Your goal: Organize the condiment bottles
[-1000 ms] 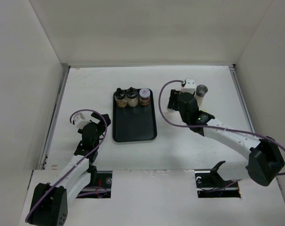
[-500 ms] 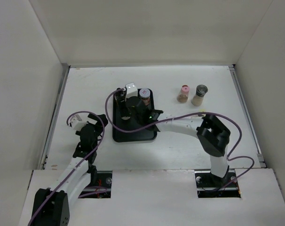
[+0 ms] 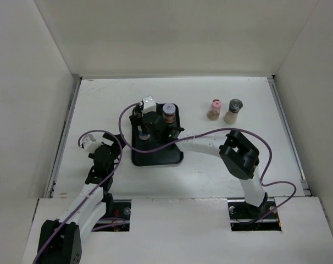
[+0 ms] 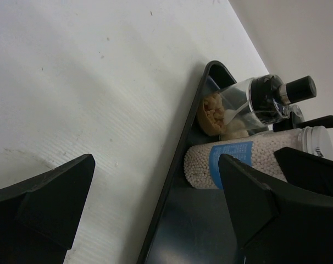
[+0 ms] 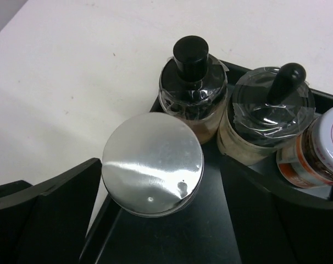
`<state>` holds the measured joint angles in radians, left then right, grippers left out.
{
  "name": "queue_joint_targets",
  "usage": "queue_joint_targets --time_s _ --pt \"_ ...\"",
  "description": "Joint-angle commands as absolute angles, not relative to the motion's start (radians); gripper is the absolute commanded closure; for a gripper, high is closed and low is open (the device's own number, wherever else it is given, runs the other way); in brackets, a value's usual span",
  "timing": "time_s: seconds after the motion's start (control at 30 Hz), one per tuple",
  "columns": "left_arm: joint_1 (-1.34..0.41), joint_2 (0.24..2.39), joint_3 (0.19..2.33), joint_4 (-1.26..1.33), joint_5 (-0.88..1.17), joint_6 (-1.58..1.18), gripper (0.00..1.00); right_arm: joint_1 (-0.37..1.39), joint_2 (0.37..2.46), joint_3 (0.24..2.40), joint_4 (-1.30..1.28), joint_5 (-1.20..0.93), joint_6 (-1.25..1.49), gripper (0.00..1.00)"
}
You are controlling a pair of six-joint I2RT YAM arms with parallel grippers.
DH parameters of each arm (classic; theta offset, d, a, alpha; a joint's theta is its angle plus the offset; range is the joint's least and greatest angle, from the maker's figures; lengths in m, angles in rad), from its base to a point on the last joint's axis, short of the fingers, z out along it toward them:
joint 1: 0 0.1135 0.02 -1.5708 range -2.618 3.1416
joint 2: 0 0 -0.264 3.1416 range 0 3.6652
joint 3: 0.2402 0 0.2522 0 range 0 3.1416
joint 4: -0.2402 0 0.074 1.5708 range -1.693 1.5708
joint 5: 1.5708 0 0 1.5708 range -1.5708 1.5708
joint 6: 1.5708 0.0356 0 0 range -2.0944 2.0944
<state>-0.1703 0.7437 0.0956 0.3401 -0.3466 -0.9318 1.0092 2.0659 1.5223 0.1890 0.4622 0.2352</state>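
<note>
My right gripper [image 3: 145,130] hangs over the back left of the black tray [image 3: 162,152], open, its fingers either side of a silver-capped bottle [image 5: 153,163] standing on the tray. In the left wrist view this bottle [image 4: 238,159] is white with a blue label. Behind it stand a black-capped bottle [image 5: 193,82], a bottle with a black knob [image 5: 271,113] and a red-labelled jar [image 5: 317,148]. A pink-capped bottle [image 3: 214,109] and a grey-capped bottle [image 3: 233,110] stand on the table to the right. My left gripper [image 3: 115,144] is open and empty, left of the tray.
The tray's left rim [image 4: 172,192] lies between my left fingers in the left wrist view. White walls enclose the table on three sides. The right arm's purple cable [image 3: 210,132] loops across the tray and in front of the two loose bottles.
My right arm has swung from the bottles at the right over to the tray, then edged left. The pink-capped bottle is uncovered. My left gripper has barely shifted.
</note>
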Motion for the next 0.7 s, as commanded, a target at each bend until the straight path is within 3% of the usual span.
queue_joint_targets --time_s 0.0,0.2,0.27,0.4,0.47,0.53,0.67 --pt "-0.168 0.749 0.095 0.374 -0.336 -0.940 0.00 1.018 1.909 1.485 0.271 0.466 0.227 0.02" --pt "-0.169 0.744 0.095 0.371 -0.333 -0.940 0.00 0.967 1.620 1.205 0.354 0.495 0.247 0.03" --pt "-0.171 0.736 0.091 0.377 -0.340 -0.940 0.00 0.915 1.516 1.088 0.368 0.535 0.261 0.17" --pt "-0.173 0.749 0.094 0.376 -0.334 -0.940 0.00 0.799 1.312 0.873 0.335 0.649 0.331 0.63" --pt "-0.179 0.747 0.094 0.379 -0.342 -0.940 0.00 0.748 1.196 0.766 0.283 0.751 0.374 0.70" --pt "-0.182 0.759 0.098 0.383 -0.350 -0.940 0.00 0.700 1.093 0.678 0.192 0.854 0.414 0.67" --pt "-0.189 0.772 0.101 0.387 -0.336 -0.942 0.00 0.559 0.941 0.571 -0.035 0.898 0.535 0.28"
